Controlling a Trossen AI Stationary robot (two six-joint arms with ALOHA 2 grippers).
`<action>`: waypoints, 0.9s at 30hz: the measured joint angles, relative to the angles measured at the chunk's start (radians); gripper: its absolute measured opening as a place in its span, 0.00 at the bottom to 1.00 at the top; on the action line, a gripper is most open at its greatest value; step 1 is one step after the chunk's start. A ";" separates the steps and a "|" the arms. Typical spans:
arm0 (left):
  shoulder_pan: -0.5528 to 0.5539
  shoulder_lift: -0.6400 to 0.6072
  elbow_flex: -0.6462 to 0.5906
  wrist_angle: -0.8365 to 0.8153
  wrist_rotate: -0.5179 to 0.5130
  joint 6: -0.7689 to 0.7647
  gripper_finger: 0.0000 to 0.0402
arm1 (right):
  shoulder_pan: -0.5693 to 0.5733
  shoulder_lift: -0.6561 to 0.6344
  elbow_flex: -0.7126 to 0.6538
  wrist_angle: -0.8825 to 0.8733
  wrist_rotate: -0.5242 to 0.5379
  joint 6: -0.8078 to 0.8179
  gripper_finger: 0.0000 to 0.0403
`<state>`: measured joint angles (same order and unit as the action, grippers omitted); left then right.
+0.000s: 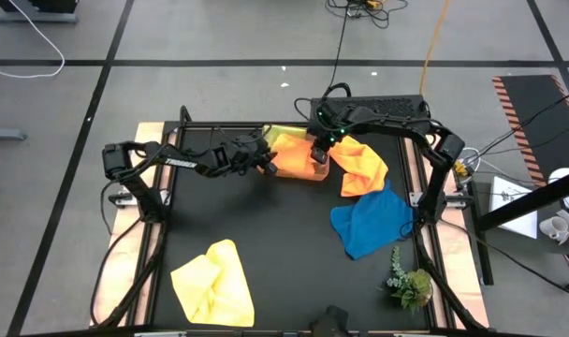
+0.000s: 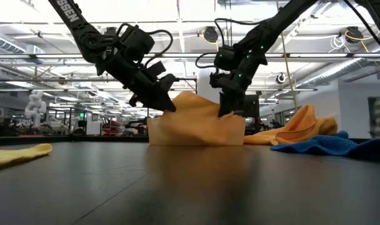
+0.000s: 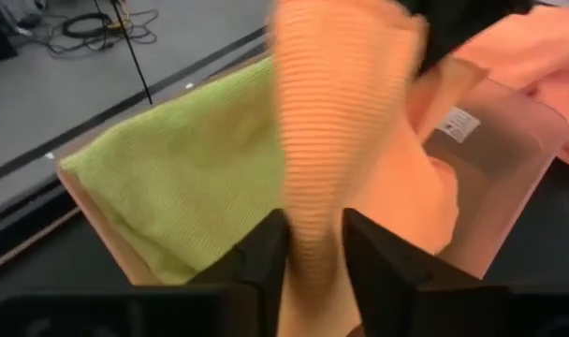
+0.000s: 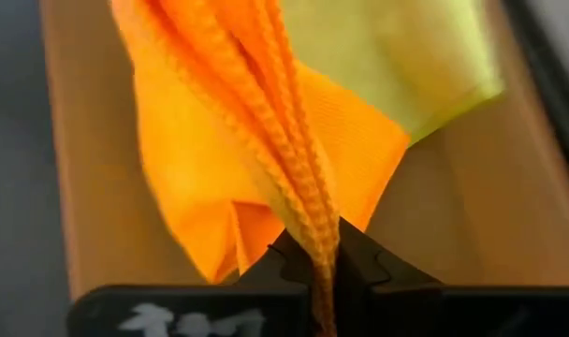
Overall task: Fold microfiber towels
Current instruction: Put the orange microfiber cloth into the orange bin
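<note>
An orange towel (image 1: pixel 294 152) lies bunched in the brown tray (image 1: pixel 308 178) at the table's far middle, on top of a lime green towel (image 3: pixel 191 168). My left gripper (image 3: pixel 314 257) is at the tray's left side, its fingers apart with a raised fold of the orange towel between them. My right gripper (image 4: pixel 324 257) is over the tray's right part, shut on the same towel. In the low view the towel (image 2: pixel 190 103) rises between both grippers above the tray (image 2: pixel 196 134). My left gripper's fingers (image 3: pixel 261 253) stand on either side of the orange towel's raised fold (image 3: pixel 313 187), coming slanting down from the table's left. Whether they touch it I cannot tell. My right gripper pinches several gathered layers of the orange towel at a folded edge (image 4: pixel 308 220) between its two fingers, slanting down from above. The cloth spreads out below the fingers and rests in the tray on the green towel (image 4: pixel 397 56).
A second orange towel (image 1: pixel 364 167) lies crumpled just right of the tray, a blue towel (image 1: pixel 373 220) nearer on the right, a yellow towel (image 1: pixel 214 281) at the near left. A small plant sprig (image 1: pixel 411 281) stands near the right front corner. The table's middle is bare dark surface.
</note>
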<state>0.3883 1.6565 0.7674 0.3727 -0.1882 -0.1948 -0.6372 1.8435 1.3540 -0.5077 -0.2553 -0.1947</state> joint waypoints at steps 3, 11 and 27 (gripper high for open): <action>0.007 -0.001 0.008 0.004 0.000 0.006 0.37 | 0.003 0.000 0.000 0.057 0.026 -0.005 0.04; 0.028 -0.010 0.011 0.004 -0.004 0.012 0.50 | 0.004 0.000 0.000 0.076 0.086 -0.056 0.21; 0.030 -0.217 0.012 -0.144 0.001 0.068 0.44 | 0.015 -0.168 -0.005 -0.014 0.306 -0.105 0.54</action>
<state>0.4180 1.4393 0.7795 0.2288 -0.1869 -0.1269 -0.6217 1.6753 1.3493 -0.5216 0.0511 -0.3000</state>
